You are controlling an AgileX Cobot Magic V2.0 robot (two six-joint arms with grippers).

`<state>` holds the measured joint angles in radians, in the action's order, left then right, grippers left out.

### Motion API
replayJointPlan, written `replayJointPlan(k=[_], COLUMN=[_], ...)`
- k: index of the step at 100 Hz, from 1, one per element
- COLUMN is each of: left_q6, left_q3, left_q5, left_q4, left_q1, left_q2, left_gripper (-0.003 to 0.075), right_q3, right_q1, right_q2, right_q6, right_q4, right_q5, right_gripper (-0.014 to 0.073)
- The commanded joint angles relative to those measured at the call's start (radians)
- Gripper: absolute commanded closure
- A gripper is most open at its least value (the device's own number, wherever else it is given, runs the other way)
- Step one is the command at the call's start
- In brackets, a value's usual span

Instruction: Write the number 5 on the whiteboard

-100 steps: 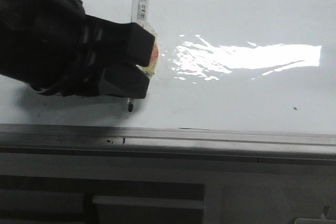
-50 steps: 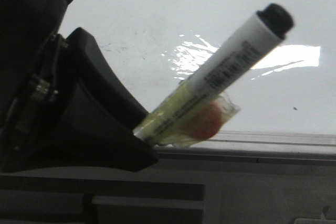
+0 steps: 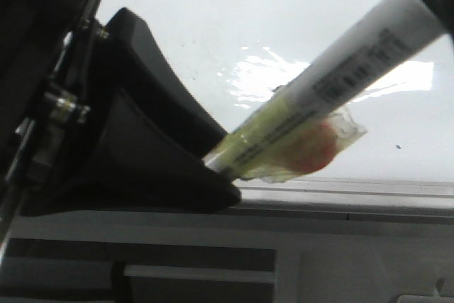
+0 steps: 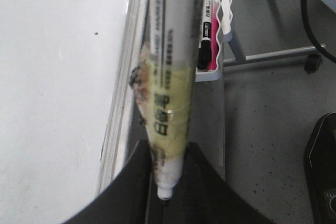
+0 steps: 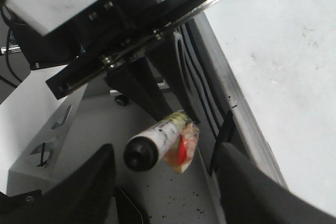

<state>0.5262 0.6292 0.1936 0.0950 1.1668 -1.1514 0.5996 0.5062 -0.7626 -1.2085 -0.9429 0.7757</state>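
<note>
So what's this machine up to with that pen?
The left gripper is clamped on a whiteboard marker wrapped partly in yellowish tape, holding it tilted off the whiteboard, close to the front camera. No drawn 5 is visible on the board in these views, only glare and faint specks. The right gripper hangs open beside the board's metal edge, the marker's capped end showing between its fingers without being gripped. A spare marker sits in a tray beside the board.

surface: whiteboard | finish: glossy, glare patch | marks: small dark specks | near edge: grey metal strip
</note>
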Motion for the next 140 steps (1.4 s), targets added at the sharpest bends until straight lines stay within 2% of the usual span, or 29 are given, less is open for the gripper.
replayJointPlan(k=[1, 37, 41, 48, 61, 68, 87, 92, 97, 109, 116, 121, 140], left_q6=[-0.006, -0.006, -0.006, -0.006, -0.006, -0.006, -0.011, -0.011, -0.013, -0.015, -0.015, -0.018, -0.018], left_q3=[0.028, 0.028, 0.028, 0.028, 0.028, 0.028, 0.028, 0.028, 0.028, 0.028, 0.028, 0.028, 0.028], left_q5=[-0.103, -0.131, -0.131, -0.131, -0.131, -0.131, -0.131, -0.131, -0.131, -0.131, -0.128, -0.122, -0.058], left_q4=[-0.002, 0.0, 0.0, 0.0, 0.0, 0.0, -0.021, -0.03, -0.045, -0.095, -0.118, -0.134, -0.255], left_q1=[0.007, 0.007, 0.007, 0.007, 0.007, 0.007, 0.007, 0.007, 0.007, 0.003, -0.012, -0.026, -0.118], left_q2=[0.022, 0.022, 0.022, 0.022, 0.022, 0.022, 0.022, 0.022, 0.022, 0.027, 0.043, 0.067, 0.225], left_gripper=[0.0741, 0.0741, 0.0741, 0.0741, 0.0741, 0.0741, 0.073, 0.0691, 0.062, 0.0365, 0.0256, 0.0222, 0.022], right_q3=[0.034, 0.077, 0.082, 0.088, 0.09, 0.09, 0.09, 0.09, 0.09, 0.09, 0.09, 0.09, 0.09], right_q1=[0.023, 0.085, 0.089, 0.091, 0.099, 0.099, 0.099, 0.099, 0.099, 0.099, 0.099, 0.099, 0.099], right_q2=[-0.039, -0.19, -0.2, -0.214, -0.232, -0.233, -0.233, -0.233, -0.233, -0.231, -0.225, -0.218, -0.18], right_q6=[-0.027, -0.027, -0.027, -0.027, -0.027, -0.027, -0.027, -0.027, -0.027, -0.027, -0.027, -0.027, -0.027], right_q4=[-0.054, -0.098, -0.1, -0.104, -0.105, -0.105, -0.117, -0.132, -0.134, -0.134, -0.134, -0.133, -0.129], right_q5=[-0.082, -0.116, -0.118, -0.113, -0.092, -0.076, -0.071, -0.071, -0.076, -0.126, -0.176, -0.214, -0.356], right_gripper=[0.0206, 0.0214, 0.0237, 0.0331, 0.0566, 0.0662, 0.0658, 0.0658, 0.0657, 0.0655, 0.0655, 0.0655, 0.0655])
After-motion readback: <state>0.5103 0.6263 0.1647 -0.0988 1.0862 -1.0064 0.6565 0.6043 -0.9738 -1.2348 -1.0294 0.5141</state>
